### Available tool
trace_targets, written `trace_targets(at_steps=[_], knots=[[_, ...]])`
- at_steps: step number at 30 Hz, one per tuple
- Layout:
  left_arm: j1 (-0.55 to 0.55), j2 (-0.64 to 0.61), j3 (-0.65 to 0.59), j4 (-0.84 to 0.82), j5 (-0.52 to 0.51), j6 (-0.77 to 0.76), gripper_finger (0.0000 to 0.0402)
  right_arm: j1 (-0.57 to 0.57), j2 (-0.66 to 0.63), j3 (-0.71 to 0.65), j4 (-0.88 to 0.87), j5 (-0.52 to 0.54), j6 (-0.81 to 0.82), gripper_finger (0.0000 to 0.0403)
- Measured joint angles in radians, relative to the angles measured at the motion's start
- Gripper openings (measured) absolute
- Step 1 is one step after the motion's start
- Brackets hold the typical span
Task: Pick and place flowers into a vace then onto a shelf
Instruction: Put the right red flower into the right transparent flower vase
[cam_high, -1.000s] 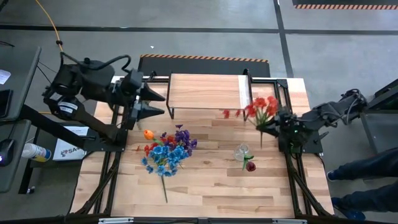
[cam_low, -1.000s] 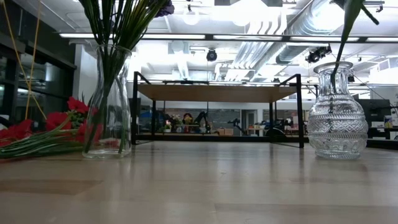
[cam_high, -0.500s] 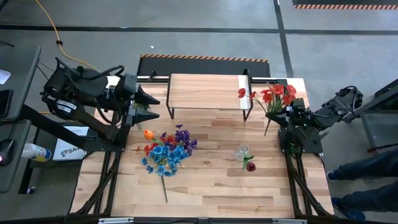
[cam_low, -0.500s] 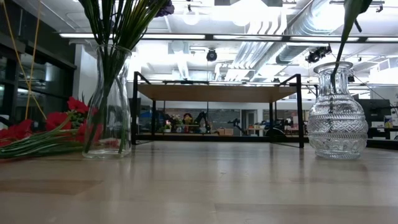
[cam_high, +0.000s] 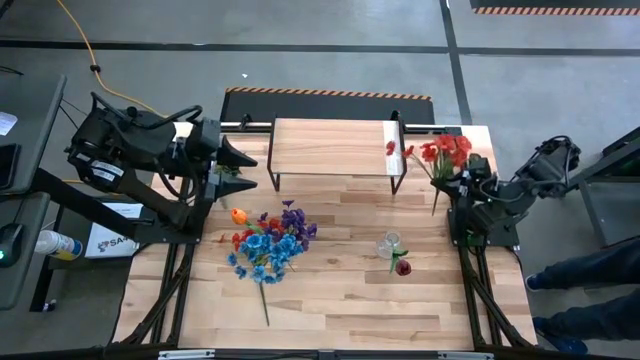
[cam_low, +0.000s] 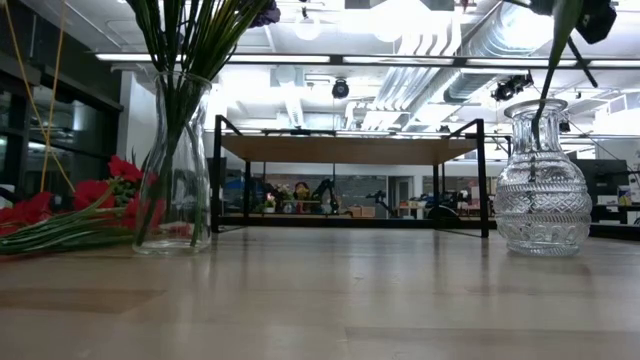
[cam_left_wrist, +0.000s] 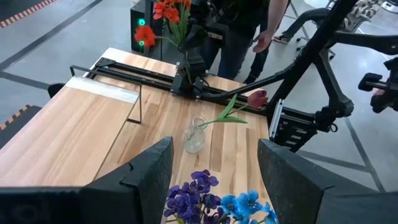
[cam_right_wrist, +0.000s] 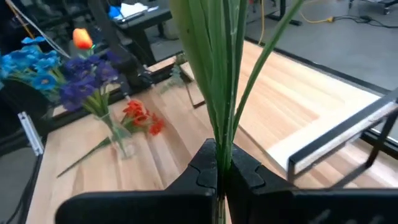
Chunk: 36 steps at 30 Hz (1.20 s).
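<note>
right gripper (cam_right_wrist: 219, 177) is clamped tight on a bunch of green stems (cam_right_wrist: 214, 74), and past it there's a glass vase (cam_right_wrist: 118, 134) with blue, purple and orange blooms on the wooden table (cam_right_wrist: 286, 99)

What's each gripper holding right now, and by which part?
The right gripper is shut on the red flowers, gripping their green stems. The left gripper is open, holding nothing.

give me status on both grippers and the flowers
Right gripper shut on red flowers, lifted by the shelf. Left gripper open, empty, waiting at table's left edge. Nothing blocking.
</note>
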Motion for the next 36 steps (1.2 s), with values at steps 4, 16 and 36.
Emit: trace_targets(at_steps=[4,16,36], knots=[[0.0,0.0,0.0,0.0,0.0,-0.01,0.0266,0.015,-0.029,0.0,0.006,0.042,0.0,0.0],[0.0,0.0,0.0,0.0,-0.007,-0.019,0.0266,0.087,-0.058,-0.206,0.428,0.134,-0.11,0.0],[0.0,0.001,0.0,0.026,-0.009,-0.031,0.0266,0.088,-0.02,-0.467,1.024,0.016,-0.288,0.0]])
